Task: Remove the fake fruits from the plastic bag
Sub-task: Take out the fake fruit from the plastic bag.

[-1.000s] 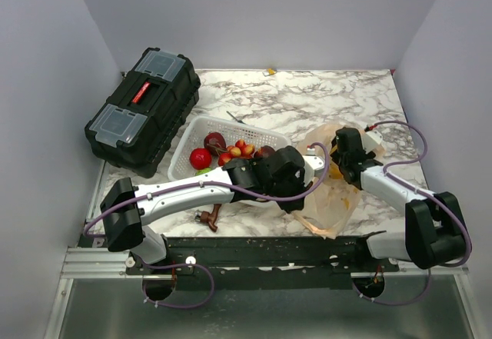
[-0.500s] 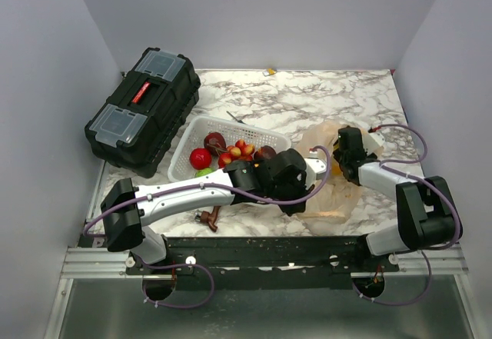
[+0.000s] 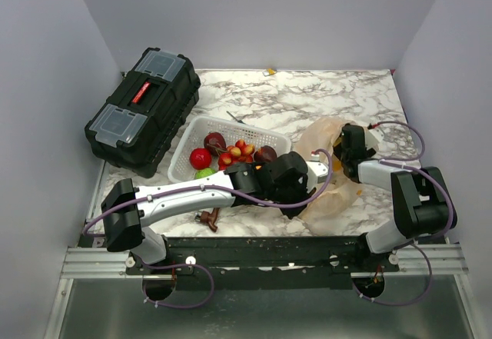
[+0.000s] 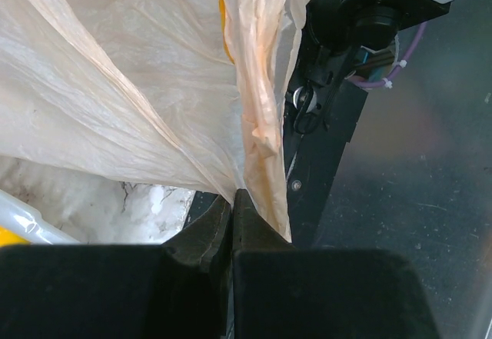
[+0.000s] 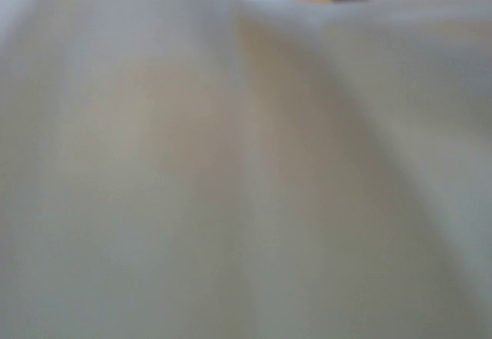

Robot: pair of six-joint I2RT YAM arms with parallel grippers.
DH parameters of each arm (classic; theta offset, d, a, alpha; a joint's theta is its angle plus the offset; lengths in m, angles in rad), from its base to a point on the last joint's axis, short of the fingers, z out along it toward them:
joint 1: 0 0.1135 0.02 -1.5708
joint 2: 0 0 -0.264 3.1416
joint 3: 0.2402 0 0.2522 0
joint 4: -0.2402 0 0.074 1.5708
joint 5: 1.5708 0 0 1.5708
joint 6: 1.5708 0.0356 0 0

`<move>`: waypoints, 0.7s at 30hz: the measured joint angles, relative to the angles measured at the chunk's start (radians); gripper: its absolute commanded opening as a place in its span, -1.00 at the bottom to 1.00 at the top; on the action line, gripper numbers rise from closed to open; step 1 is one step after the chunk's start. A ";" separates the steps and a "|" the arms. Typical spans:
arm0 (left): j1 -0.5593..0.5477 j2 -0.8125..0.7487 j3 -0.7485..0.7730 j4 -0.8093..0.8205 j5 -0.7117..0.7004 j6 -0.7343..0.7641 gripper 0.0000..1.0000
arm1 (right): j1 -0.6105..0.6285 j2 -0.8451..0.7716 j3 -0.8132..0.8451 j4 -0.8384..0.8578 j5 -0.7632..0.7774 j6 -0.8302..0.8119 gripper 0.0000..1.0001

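While the left hand [image 4: 233, 204] pinches a fold of the bag [image 4: 115, 101], at four o'clock on the table [image 3: 307, 101], the right hand [image 3: 347, 145] sits against it, how far spread impossible to tell. Film looks light, limp, slippery: grab bunched edges, not flat skin.

the right wrist view is only blurred pale film of the plastic bag [image 5: 231, 170]. from above, the right gripper [image 3: 346, 147] hides its jaws against the bag. beyond the left gripper [image 4: 233, 202], a yellow shape [image 4: 218, 8] behind film stays unidentifiable.
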 measured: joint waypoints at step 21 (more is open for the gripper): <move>-0.012 0.000 0.000 0.012 -0.023 0.006 -1.00 | -0.059 0.093 0.047 0.106 -0.029 0.030 1.00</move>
